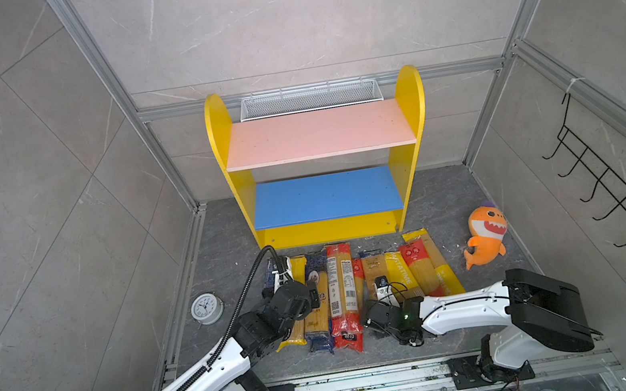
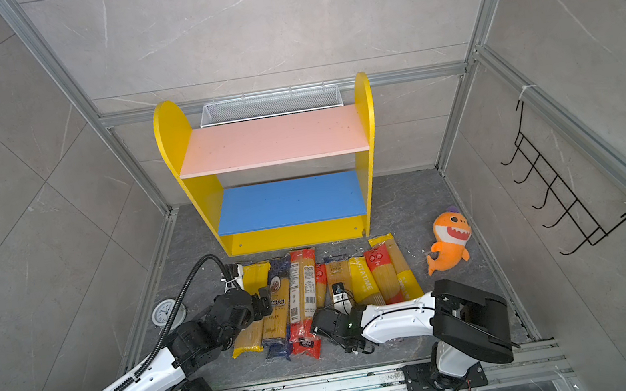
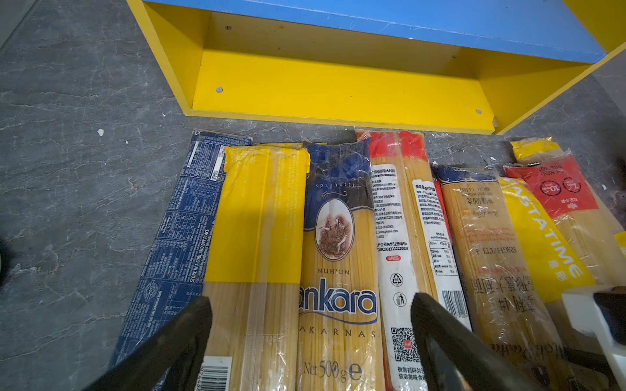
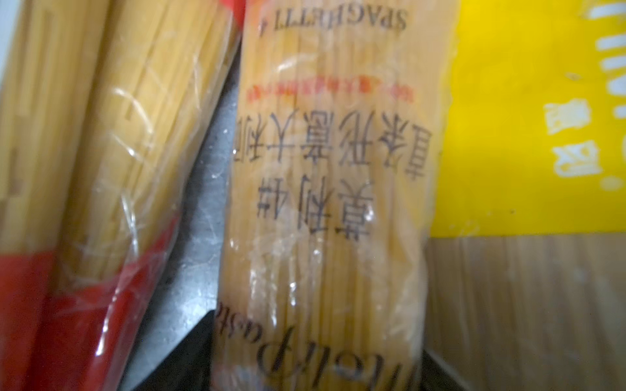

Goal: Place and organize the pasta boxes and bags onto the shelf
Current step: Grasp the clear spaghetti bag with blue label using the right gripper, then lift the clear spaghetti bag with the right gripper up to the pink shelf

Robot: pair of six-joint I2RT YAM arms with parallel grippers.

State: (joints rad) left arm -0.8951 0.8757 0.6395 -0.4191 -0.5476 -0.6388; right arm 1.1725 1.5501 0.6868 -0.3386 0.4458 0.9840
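Observation:
Several long pasta packs lie side by side on the grey floor in front of the shelf, whose pink and blue boards are bare. My left gripper hangs open above a yellow-ended bag and the navy Ankara bag, beside a dark blue box. My right gripper sits low over a clear navy-ended spaghetti bag, with a black finger pressed against each side of it. In both top views that bag lies between a red-ended pack and a yellow PASTATIME bag.
An orange plush shark sits right of the packs and a small white clock left of them. A white mesh basket hangs behind the shelf. A black wire rack is on the right wall.

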